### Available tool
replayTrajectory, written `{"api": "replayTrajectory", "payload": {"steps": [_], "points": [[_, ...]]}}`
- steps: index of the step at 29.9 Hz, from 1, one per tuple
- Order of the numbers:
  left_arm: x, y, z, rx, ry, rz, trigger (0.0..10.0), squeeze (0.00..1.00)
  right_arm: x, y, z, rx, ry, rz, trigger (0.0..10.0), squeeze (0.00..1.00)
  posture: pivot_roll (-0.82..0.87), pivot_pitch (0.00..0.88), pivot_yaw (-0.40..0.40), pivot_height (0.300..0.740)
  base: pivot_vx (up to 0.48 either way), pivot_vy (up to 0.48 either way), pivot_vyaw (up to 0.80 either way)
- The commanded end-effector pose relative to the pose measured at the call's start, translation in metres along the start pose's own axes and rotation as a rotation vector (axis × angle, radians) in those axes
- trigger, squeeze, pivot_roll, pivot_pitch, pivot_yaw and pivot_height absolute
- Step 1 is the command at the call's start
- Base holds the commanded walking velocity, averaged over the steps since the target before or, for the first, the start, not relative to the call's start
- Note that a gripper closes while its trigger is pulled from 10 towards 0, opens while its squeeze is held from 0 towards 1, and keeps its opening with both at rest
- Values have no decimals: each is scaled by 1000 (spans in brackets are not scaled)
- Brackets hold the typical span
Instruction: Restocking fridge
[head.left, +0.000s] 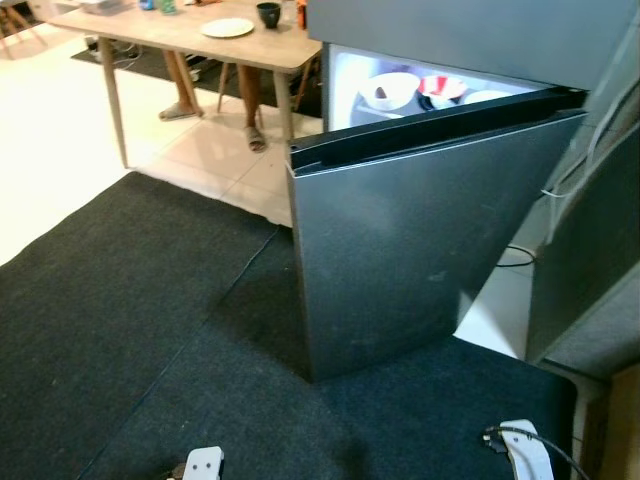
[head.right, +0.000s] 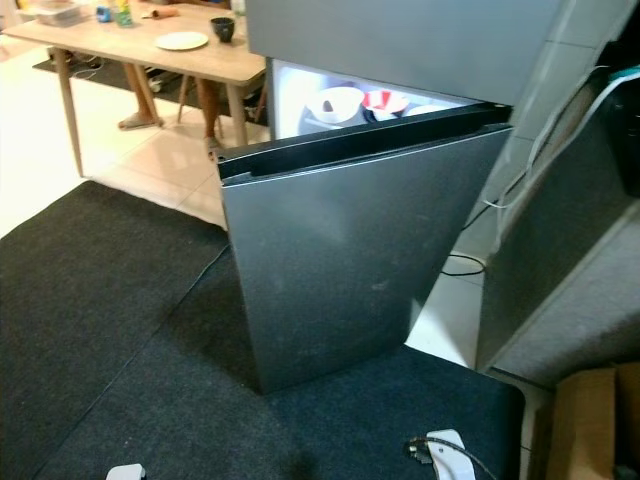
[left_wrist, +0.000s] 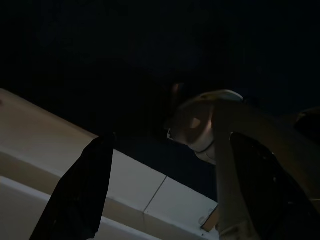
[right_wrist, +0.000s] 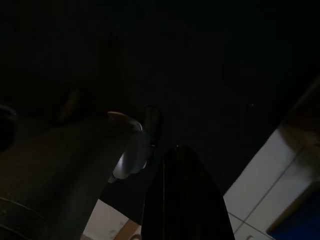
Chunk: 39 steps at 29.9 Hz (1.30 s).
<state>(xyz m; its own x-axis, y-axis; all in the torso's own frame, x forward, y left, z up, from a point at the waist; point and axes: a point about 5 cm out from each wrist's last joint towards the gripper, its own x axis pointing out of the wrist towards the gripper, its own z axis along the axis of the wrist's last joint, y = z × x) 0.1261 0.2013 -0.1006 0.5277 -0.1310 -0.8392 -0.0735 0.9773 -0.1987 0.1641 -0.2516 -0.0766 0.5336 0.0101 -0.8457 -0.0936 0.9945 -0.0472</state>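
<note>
Fridge (head.left: 470, 40): grey, standing right ahead on the dark carpet (head.left: 120, 330), lower compartment lit up inside.
Fridge door (head.left: 420, 240): swung partway out toward the robot, outer face to the camera.
Inside: a white bowl (head.left: 390, 90) next to a red-and-white dish (head.left: 442, 88), peeking over the door's top edge.
Worktop (head.left: 190, 40): wooden, off to the left on the pale tiles, carrying a white plate (head.left: 227, 28) and a dark cup (head.left: 268, 14); a person's feet (head.left: 181, 110) under it.
Left gripper (left_wrist: 165, 185): hanging low over carpet and tile, fingers (left_wrist: 80, 190) spread, holding nothing.
Right gripper (right_wrist: 182, 195): also down low, really dark, can't tell the fingers' state.
</note>
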Motion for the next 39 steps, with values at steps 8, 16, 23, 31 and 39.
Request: {"api": "replayTrajectory", "payload": {"steps": [8, 16, 23, 31, 39], "points": [[-1, 4, -4, -4, 26, 27, 10000, 0, -3, 5, -23, -23, 76, -17, 10000, 0, -105, 112, -25, 740, 0, 0, 781], [-1, 2, -5, 29, 36, -1, 10000, 0, -6, 1, -35, -46, 116, -95, 10000, 0, -104, 108, -21, 740, 0, 0, 0], [-1, 2, -5, 41, 41, -9, 10000, 0, -6, 3, -37, -46, 117, -92, 10000, 0, -107, 105, -19, 740, 269, 0, 0], [-1, 1, -6, 50, 50, -16, 10000, 0, -6, 4, -36, -54, 116, -89, 10000, 0, -106, 99, -23, 740, 352, 0, 0], [-1, 1, -7, 54, 56, -17, 10000, 0, -5, 6, -35, -55, 114, -83, 10000, 0, -106, 96, -21, 740, 359, 0, 0]]}}
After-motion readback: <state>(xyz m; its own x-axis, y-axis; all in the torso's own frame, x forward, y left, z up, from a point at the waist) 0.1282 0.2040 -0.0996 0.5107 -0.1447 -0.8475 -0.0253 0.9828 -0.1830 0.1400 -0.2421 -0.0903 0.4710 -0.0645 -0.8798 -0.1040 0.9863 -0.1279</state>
